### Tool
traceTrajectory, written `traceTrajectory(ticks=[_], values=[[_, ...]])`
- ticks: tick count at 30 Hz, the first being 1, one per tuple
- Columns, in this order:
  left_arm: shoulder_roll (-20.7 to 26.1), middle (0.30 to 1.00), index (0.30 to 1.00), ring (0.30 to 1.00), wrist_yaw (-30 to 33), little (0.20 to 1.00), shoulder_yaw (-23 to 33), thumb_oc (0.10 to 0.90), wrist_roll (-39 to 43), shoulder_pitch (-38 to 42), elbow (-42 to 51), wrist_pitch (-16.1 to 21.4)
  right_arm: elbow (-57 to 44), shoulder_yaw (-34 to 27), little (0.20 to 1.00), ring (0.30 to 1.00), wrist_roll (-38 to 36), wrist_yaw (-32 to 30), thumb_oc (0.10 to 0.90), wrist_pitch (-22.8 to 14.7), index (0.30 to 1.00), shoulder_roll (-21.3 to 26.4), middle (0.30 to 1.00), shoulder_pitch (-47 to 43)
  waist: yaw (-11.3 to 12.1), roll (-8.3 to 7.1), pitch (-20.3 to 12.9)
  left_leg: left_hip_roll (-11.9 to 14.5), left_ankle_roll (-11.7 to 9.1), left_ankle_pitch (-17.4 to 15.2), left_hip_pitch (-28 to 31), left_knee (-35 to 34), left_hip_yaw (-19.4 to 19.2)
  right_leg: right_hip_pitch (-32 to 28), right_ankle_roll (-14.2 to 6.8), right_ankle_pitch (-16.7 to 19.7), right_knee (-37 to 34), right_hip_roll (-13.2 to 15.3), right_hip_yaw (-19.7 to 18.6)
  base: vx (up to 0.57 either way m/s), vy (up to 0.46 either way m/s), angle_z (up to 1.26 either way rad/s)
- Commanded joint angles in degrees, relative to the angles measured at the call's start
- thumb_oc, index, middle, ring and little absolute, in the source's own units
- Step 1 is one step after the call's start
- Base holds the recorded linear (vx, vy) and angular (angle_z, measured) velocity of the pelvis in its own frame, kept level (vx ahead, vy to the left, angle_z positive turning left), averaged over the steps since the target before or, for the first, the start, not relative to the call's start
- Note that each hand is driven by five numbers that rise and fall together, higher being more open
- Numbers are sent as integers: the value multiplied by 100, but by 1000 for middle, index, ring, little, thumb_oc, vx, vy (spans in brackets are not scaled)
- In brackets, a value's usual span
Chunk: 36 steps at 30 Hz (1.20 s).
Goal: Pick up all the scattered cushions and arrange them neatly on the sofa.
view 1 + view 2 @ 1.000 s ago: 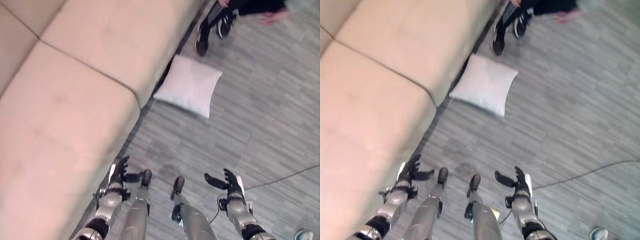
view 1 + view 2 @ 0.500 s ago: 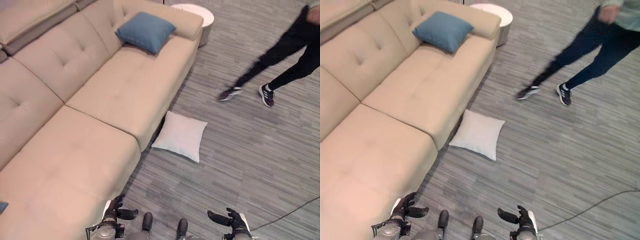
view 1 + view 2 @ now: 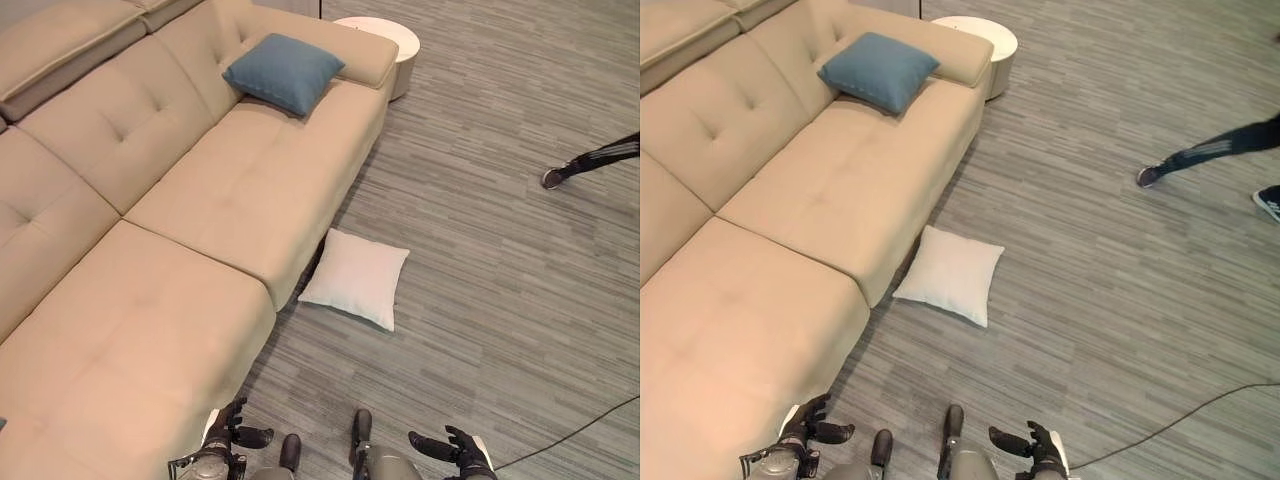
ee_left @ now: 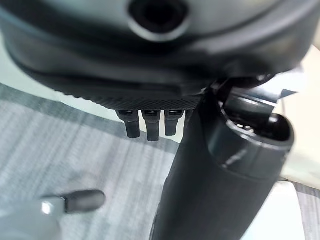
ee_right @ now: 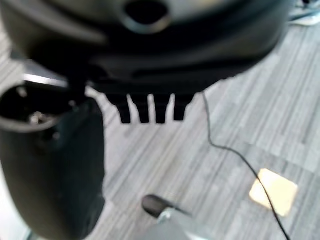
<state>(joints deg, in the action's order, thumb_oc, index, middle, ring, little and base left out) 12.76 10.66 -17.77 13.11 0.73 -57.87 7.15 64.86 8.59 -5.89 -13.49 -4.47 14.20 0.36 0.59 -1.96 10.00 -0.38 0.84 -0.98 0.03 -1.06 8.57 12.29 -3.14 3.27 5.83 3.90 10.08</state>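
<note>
Beige sofa (image 3: 190, 210): long, tufted, several seat sections; taken here as the landmark. Seats mostly bare.

Floor (image 3: 500, 260): grey plank, running along the sofa's front edge.

White side table (image 3: 385, 35): round, just past the sofa's far armrest.

Person's leg (image 3: 1200, 158): dark trouser and shoe, on the floor well away from the sofa front, level with its far section.

Blue cushion (image 3: 283, 72): already on the sofa, at the far seat, leaning by the armrest. Judged placed.

White cushion (image 3: 355, 277): flat on the floor, one edge touching or just beside the sofa base, about where two seat sections meet. Judged to be the piece not yet picked up.

Left hand (image 3: 232, 432): low, near the sofa's nearest front corner, fingers relaxed and spread, empty.

Right hand (image 3: 452, 448): farther out from the sofa than the left, fingers loose, thumb out, empty.

Risks, as judgement:
- White cushion is well apart from both hands; the robot must step in and bend. Overreach could upset balance.
- Soft, flat cushion; a one-handed pinch may slip or drag it under the sofa edge.
- Person nearby could cross the approach path.
- Dropped carelessly, it lands crooked, not neat.
</note>
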Motion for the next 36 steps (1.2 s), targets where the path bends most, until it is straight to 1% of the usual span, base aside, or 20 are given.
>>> traceTrajectory(ticks=[1,2,4,5,7,8,11,13,16,18,20,23,25,27,28,29,31,33,35,36], values=[[-82,900,900,900,-64,900,-54,800,-179,396,285,273,-236,-40,900,900,-136,-79,800,-208,900,286,900,-25,-1,-71,-106,-185,-147,-876,168,507,-55,-270,-348,-325,-115,-44,-98,226,-253,6],[-116,900,900,900,-83,900,-83,800,-181,397,291,254,-252,-76,900,900,-173,-79,800,-222,900,294,900,-20,-20,-55,-98,-124,-248,-814,76,766,-131,-391,-305,-371,-187,-50,-42,55,-102,15],[-156,900,900,900,-114,900,-129,800,-144,431,313,240,-294,-126,900,900,-217,-104,800,-239,900,353,900,-31,-34,-58,16,-59,-401,-527,-450,1749,-385,-568,-205,-394,-258,11,56,39,-143,43],[-164,900,900,900,-119,900,-131,800,-116,433,365,238,-352,-143,900,900,-227,-133,800,-244,900,393,900,-17,-20,-58,93,-21,-421,-401,-734,2201,-559,-649,-133,-418,-297,33,93,23,-131,40],[-174,900,900,900,-125,900,-127,800,-86,437,384,238,-398,-191,900,900,-300,-140,800,-247,900,433,900,24,19,-78,172,57,-363,-326,-1059,2605,-797,-800,-48,-467,-388,29,112,74,-122,14],[-174,900,900,900,-121,900,-124,800,-75,445,380,228,-399,-212,900,900,-336,-145,800,-236,900,442,900,42,42,-92,188,43,-328,-356,-1173,2618,-843,-851,-24,-496,-428,19,100,137,-105,3],[-194,900,900,900,-91,900,-132,800,-88,462,324,185,-392,-226,900,900,-365,-159,800,-233,900,441,900,89,61,-115,183,-80,-273,-536,-1374,2136,-816,-983,-58,-593,-565,4,92,198,-71,0],[-211,900,900,900,-63,900,-125,800,-116,477,283,166,-375,-211,900,900,-340,-165,800,-231,900,445,900,122,77,-69,157,-100,-307,-337,-1463,1540,-785,-1115,-90,-681,-662,-71,125,232,-27,8],[-220,900,900,900,-23,900,-120,800,-130,429,317,168,-365,-184,900,900,-288,-205,800,-223,900,441,900,182,161,59,137,-69,-372,287,-1591,623,-792,-1373,-81,-855,-736,-249,122,229,7,2],[-227,900,900,900,-33,900,-112,800,-121,395,300,172,-348,-189,900,900,-277,-206,800,-202,900,450,900,179,236,67,122,-125,-398,383,-1756,410,-809,-1520,-88,-977,-731,-309,40,257,46,-4],[-240,900,900,900,-59,900,-74,800,-79,316,274,162,-366,-187,900,900,-219,-187,800,-190,900,442,900,237,299,83,55,-106,-368,495,-1638,297,-729,-1626,-88,-1064,-651,-369,-53,318,87,-1],[-204,900,900,900,-65,900,-41,800,-60,239,269,153,-360,-171,900,900,-141,-161,800,-167,900,397,900,272,336,28,-23,-134,-305,428,-1542,495,-708,-1720,-108,-1204,-397,-250,-121,299,126,-49],[-146,900,900,900,-51,900,3,800,-37,234,306,162,-369,-158,900,900,-60,-134,800,-164,900,387,900,281,382,-33,-92,-179,-226,285,-1464,597,-727,-1756,-176,-1277,-187,-131,-150,218,120,-26],[-93,900,900,900,-54,900,34,800,-27,241,351,145,-334,-153,900,900,-10,-114,800,-131,900,358,900,262,446,-85,-134,-266,-92,107,-1328,671,-719,-1635,-292,-1242,357,-2,-184,193,137,9],[-94,900,900,900,-54,900,33,800,-27,242,350,145,-333,-154,900,900,-10,-114,800,-131,900,359,900,262,446,-78,-150,-259,-93,115,-1347,668,-716,-1617,-291,-1230,352,-10,-183,167,160,2],[-47,900,900,900,-55,900,52,800,-3,243,391,136,-314,-149,900,900,10,-81,800,-108,900,345,900,231,430,-65,-138,-287,40,3,-1193,690,-691,-1308,-411,-1016,1129,85,-223,127,142,-10],[23,900,900,900,-36,900,63,800,3,269,429,134,-303,-95,900,900,12,-76,800,-96,900,340,900,139,366,-41,-27,-322,204,-76,-1020,697,-644,-850,-577,-521,1945,198,-270,111,146,-23],[87,900,900,900,6,900,92,800,25,302,431,152,-291,-26,900,900,89,-105,800,-99,900,319,900,37,368,56,58,-264,268,-172,-887,667,-594,-520,-612,-363,2430,348,-109,98,90,-5],[115,900,900,900,18,900,119,800,54,322,418,177,-264,1,900,900,108,-128,800,-119,900,311,900,-12,387,82,84,-214,274,-248,-739,617,-588,-421,-558,-446,2291,581,196,156,9,-7],[116,900,900,900,23,900,148,800,58,335,373,179,-245,16,900,900,123,-118,800,-116,900,306,900,-50,407,89,77,-180,263,-297,-641,566,-602,-400,-494,-583,2035,653,383,211,-55,-15]])
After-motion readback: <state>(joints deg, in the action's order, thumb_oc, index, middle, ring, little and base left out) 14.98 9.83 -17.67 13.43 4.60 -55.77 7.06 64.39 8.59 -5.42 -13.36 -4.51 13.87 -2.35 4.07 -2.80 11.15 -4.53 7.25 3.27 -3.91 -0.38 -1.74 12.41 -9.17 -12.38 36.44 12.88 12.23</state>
